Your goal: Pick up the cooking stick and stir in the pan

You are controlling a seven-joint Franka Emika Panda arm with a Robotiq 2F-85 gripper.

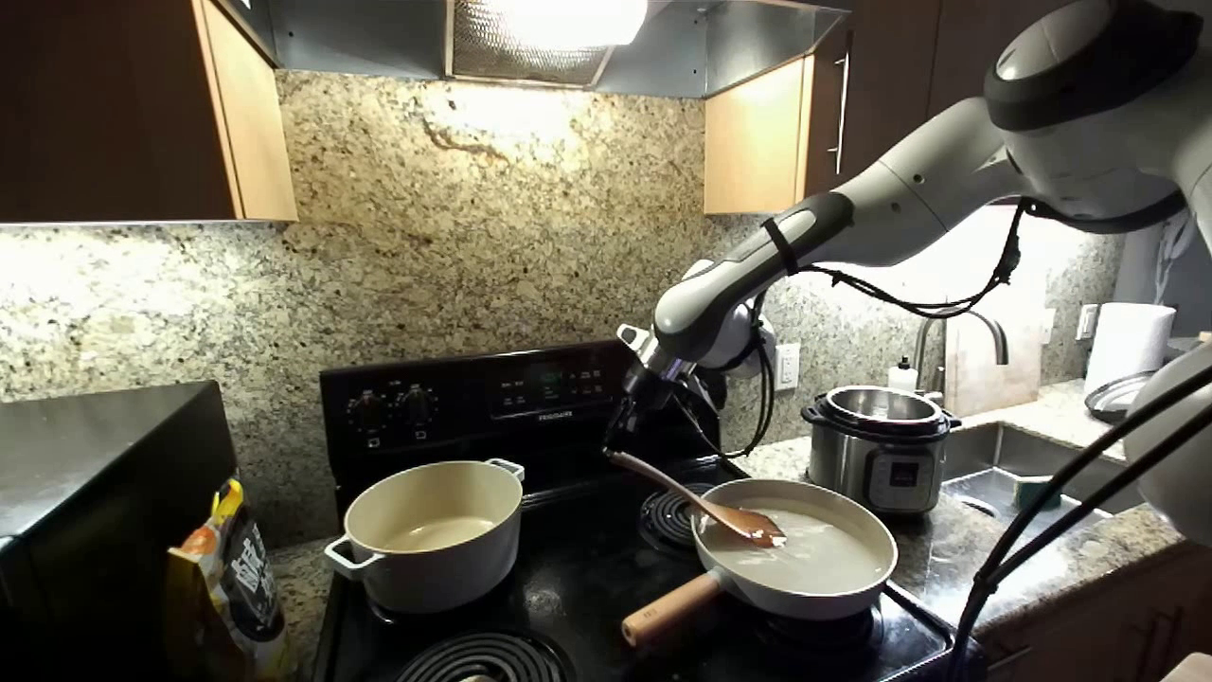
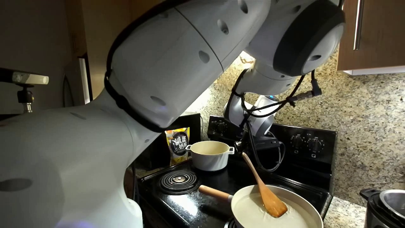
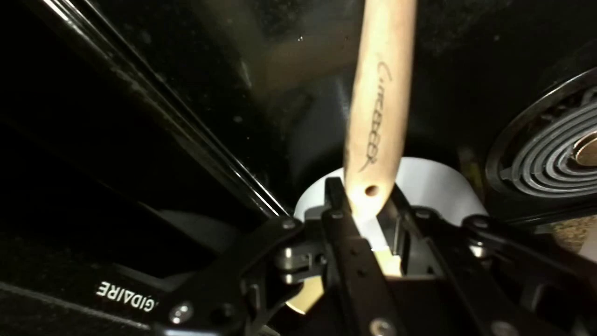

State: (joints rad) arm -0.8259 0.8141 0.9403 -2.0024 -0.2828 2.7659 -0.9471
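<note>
Granite backsplash (image 1: 492, 237): speckled tan and grey stone.
Frigidaire range (image 1: 578, 578): glossy black, with coil burners (image 2: 171, 182) set in its top.
Robot arm (image 1: 890, 213): grey-white with dark bands, reaching over the range and bent down at its far end.
Worktop (image 1: 1042, 564): speckled granite, alongside the range.
Electric pressure cooker (image 1: 850, 464): steel-sided, open at the top, upright on the worktop near the range.
Two-handled Dutch oven (image 1: 454, 568): upright on the range, cream within, pale grey outside.
Frying pan (image 1: 822, 604): upright on a coil burner, apart from the Dutch oven; glossy pale inside; its light-wood handle (image 1: 672, 609) points away from the pressure cooker.
Food bag (image 2: 179, 144): yellow and black print, standing just beside the range, near the Dutch oven.
End effector (image 3: 366, 192): black, over the range; its fingertips (image 3: 334, 193) pinch the wooden spatula (image 2: 265, 194) by the end of its handle, one at either side.
Wooden spatula: the cooking stick, tilted, slanting from the end effector across above the frying pan's rim; its reddish-brown blade is down inside the pan in both exterior views.
Lettering (image 3: 378, 116): dark script along the spatula's handle, blurred.
Hanging hole (image 3: 371, 190): round, between the fingertips.
</note>
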